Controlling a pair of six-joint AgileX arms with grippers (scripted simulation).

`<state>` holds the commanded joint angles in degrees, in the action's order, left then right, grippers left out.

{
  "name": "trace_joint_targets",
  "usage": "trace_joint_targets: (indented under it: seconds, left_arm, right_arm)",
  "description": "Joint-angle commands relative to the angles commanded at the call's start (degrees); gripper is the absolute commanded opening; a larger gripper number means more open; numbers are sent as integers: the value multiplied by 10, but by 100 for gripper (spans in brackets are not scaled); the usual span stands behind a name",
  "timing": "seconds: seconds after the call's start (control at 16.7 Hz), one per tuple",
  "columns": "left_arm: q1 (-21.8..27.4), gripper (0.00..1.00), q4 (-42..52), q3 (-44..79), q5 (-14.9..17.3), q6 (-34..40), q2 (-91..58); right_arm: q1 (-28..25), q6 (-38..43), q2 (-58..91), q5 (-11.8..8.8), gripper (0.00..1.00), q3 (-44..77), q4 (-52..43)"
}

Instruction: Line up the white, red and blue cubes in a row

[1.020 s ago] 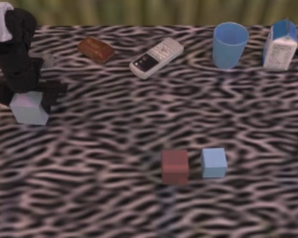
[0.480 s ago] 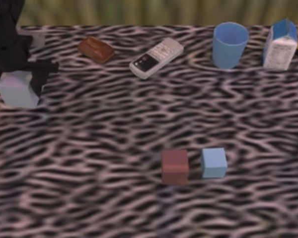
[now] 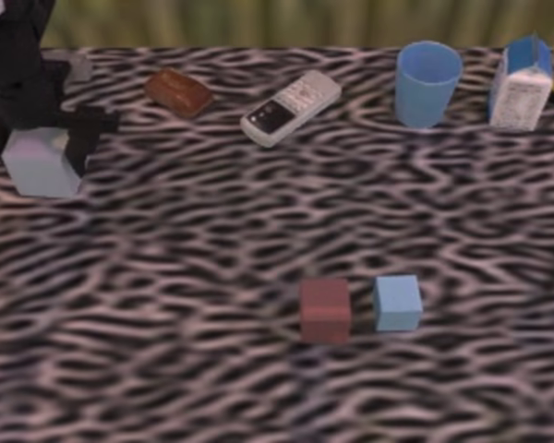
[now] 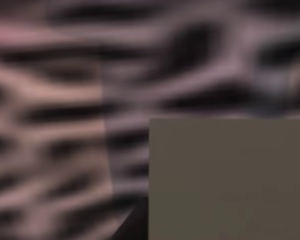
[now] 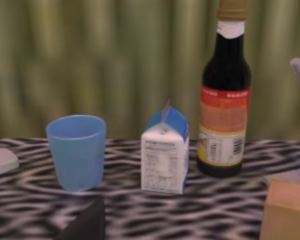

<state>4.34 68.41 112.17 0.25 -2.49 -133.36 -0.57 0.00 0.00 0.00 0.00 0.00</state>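
Fingers of the left gripper clamp the large pale white-grey matte cube from both sides; the dull red cube and small light blue cube sit just beside each other, well apart from it.

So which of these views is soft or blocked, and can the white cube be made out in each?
Top view: pattern slightly smeared, yet the white cube is plain between the left gripper fingers. Left wrist view: heavily blurred, one flat grey-brown face filling a corner, probably the cube. Right wrist view: clearest, no white cube visible.
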Motion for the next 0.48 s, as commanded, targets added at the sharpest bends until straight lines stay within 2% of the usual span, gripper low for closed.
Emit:
trace_joint_targets:
  seconds: [0.18,0.48]
  left_arm:
    - [59,0,-13,-51,-1,70,37]
    - [195,0,-42,-176,-2,247,125]
  right_arm:
    - [0,0,0,0,100,0,0]
    - [0,0,0,0,100,0,0]
